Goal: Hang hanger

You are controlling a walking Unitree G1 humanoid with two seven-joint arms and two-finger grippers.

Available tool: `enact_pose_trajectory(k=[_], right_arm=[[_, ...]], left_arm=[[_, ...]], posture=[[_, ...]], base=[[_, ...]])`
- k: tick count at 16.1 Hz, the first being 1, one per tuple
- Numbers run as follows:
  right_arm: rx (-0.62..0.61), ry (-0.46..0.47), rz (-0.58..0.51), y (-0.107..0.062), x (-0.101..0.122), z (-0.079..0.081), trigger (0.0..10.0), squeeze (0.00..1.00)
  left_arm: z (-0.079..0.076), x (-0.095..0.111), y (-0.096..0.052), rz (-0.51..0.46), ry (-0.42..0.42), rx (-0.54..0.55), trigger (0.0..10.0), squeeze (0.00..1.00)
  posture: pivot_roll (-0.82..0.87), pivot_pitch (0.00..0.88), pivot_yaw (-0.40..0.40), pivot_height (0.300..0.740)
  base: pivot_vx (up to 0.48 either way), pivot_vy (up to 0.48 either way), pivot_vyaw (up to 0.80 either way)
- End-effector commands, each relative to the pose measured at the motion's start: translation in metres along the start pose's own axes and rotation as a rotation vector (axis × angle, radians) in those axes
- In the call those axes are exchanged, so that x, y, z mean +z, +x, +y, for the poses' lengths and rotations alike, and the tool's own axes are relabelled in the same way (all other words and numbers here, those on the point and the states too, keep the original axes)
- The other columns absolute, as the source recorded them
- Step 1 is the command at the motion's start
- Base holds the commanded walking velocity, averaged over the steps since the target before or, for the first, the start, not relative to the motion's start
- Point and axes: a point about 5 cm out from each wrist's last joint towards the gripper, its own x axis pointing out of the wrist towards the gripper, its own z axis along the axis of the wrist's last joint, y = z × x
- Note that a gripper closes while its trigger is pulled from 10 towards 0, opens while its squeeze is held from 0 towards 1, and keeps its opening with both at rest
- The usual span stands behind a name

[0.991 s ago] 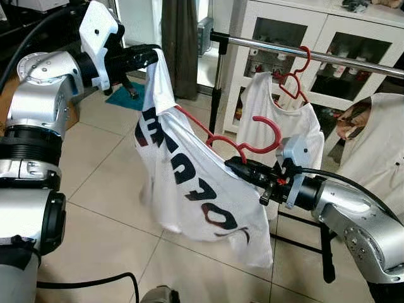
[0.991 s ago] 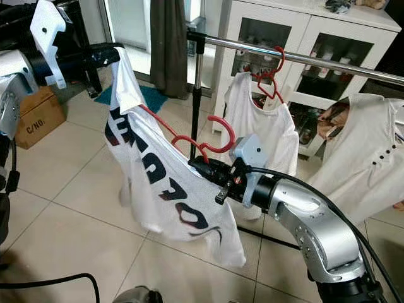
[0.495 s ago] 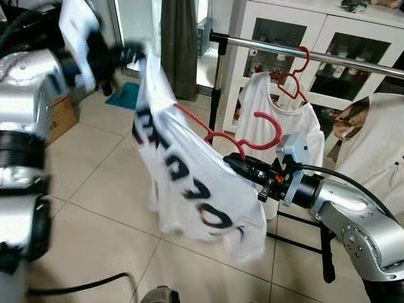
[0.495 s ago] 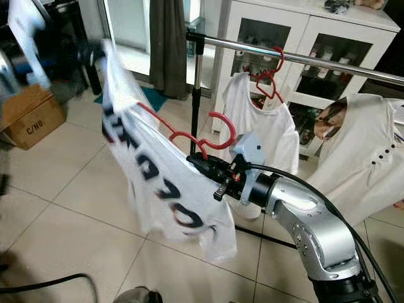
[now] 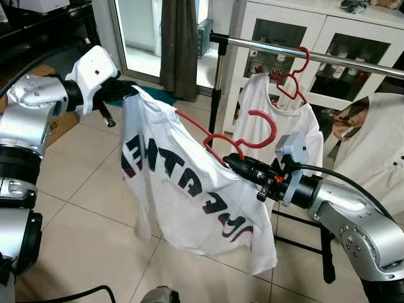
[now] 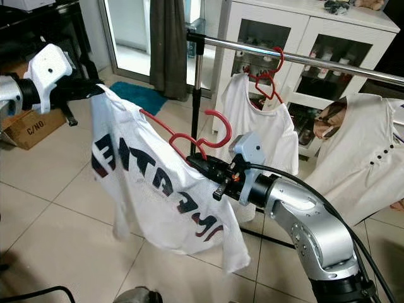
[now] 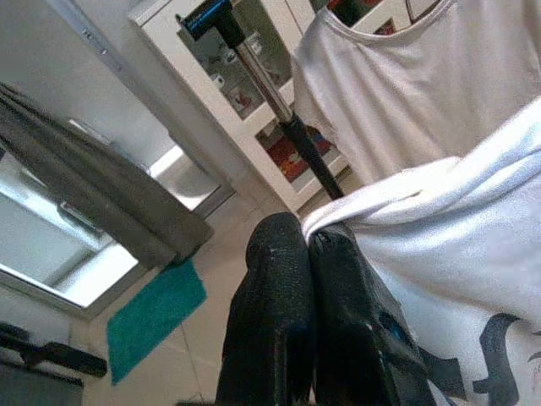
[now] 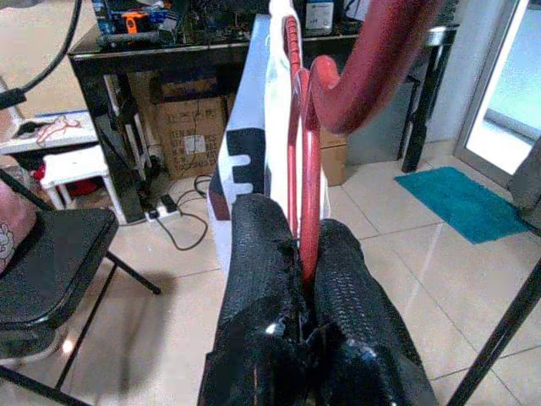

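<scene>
A white T-shirt (image 5: 183, 189) with dark lettering hangs on a red hanger (image 5: 243, 142), held in the air between my arms, below and in front of the metal rail (image 5: 303, 50). My right gripper (image 5: 230, 165) is shut on the red hanger's neck just under its hook (image 8: 372, 59). My left gripper (image 5: 126, 93) is shut on the shirt's shoulder (image 7: 372, 203) at the hanger's far end. The hanger's hook points up, below the rail.
On the rail hangs another white shirt (image 5: 278, 120) on a red hanger (image 5: 293, 79), with a third white garment (image 5: 379, 145) to its right. A white glass-door cabinet (image 5: 297, 38) stands behind. The rail's black post (image 5: 216, 88) and a cardboard box (image 6: 28, 129) stand on the tiled floor.
My left gripper has dropped and swung out to the left with the shirt's shoulder, turning the shirt so its lettering faces me. The right gripper has stayed about in place.
</scene>
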Motion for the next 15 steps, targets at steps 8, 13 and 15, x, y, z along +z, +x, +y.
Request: enact_pose_trajectory(k=[8,13,15], right_arm=[[-0.166,-0.042,0.082,-0.003,-0.004,-0.02,10.0,0.0],[-0.297,0.007,0.006,0.005,-0.001,-0.022,10.0,0.0],[-0.308,0.016,-0.008,0.007,-0.001,-0.019,10.0,0.0]], left_arm=[[0.009,0.014,-0.016,-0.215,-0.157,-0.043,10.0,1.0],[-0.028,-0.009,0.004,-0.246,-0.384,0.116,10.0,1.0],[-0.045,-0.017,0.02,-0.266,-0.498,0.243,10.0,1.0]], posture=[[-0.04,0.0,-0.005,0.71],[-0.04,0.0,-0.011,0.71],[-0.04,0.0,-0.014,0.71]], base=[[0.0,0.0,0.0],[0.0,0.0,0.0],[0.0,0.0,0.0]])
